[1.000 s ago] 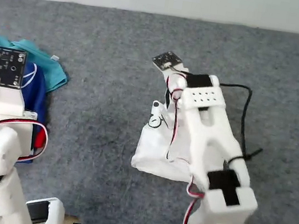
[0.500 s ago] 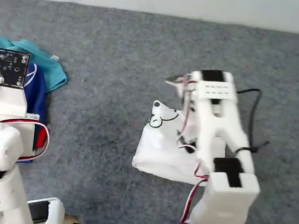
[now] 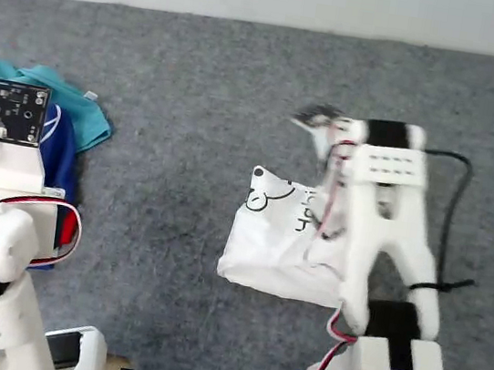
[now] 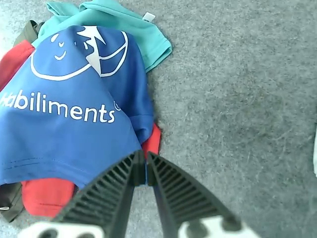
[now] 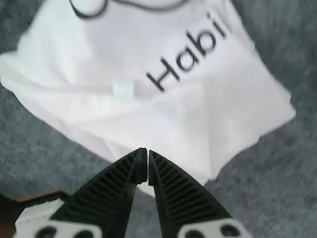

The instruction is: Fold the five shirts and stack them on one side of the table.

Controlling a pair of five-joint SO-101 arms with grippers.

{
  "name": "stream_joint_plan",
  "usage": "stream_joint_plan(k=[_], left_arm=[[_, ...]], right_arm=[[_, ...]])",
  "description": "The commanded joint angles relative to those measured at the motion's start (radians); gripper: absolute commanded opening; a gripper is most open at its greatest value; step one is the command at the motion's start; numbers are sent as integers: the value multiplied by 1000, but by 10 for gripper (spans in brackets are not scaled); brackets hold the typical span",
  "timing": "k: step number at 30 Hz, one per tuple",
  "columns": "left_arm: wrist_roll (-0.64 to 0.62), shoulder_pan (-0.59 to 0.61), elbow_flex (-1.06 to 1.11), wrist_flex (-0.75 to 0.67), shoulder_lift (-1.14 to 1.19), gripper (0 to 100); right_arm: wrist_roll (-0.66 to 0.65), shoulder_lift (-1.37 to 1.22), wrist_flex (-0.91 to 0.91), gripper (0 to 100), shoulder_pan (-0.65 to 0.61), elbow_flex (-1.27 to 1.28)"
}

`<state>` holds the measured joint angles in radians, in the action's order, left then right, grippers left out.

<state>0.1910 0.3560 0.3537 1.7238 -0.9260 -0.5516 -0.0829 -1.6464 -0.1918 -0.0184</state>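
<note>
Shirt (image 5: 148,74), rumpled white, beneath right pincer (image 5: 147,161); blue shirt (image 4: 64,129) beneath left pincer (image 4: 146,166); both pressed together

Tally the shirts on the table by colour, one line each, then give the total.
teal shirt: 1
blue shirt: 1
red shirt: 1
dark shirt, mostly hidden under the pile: 1
white shirt: 1
Total: 5

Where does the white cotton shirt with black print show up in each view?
High view: the white shirt lies mid-table, partly under the right arm.
Left wrist view: probably the thin white sliver at the frame edge.
Right wrist view: it lies just beyond the right gripper.
Shared landmark: the grey felt tabletop.
</note>
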Motion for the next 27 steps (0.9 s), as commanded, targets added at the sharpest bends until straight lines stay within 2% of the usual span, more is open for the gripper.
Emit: stream_joint_plan(k=[1, 6, 8, 11, 15, 21, 24, 27], left_arm=[[3, 0, -8, -11, -6, 14], [2, 5, -8, -6, -8, 14], [2, 5, -8, -6, -8, 14], [2, 5, -8, -6, -8, 14], [2, 5, -10, 5, -8, 14], [2, 5, -10, 3, -8, 14], [2, 5, -10, 3, -8, 14], [2, 5, -8, 2, -8, 14]], right_arm=[[-8, -12, 137, 9, -73, -41], [-11, -188, 231, 9, -65, -46], [-11, -242, 202, 9, -44, -46], [-11, -249, 65, 9, -21, -46], [-11, -205, -156, 9, 27, -40], [-38, 1, -153, 9, 157, 153], [-126, 82, -153, 9, 162, 316], [-137, 147, -148, 9, 130, 359]])
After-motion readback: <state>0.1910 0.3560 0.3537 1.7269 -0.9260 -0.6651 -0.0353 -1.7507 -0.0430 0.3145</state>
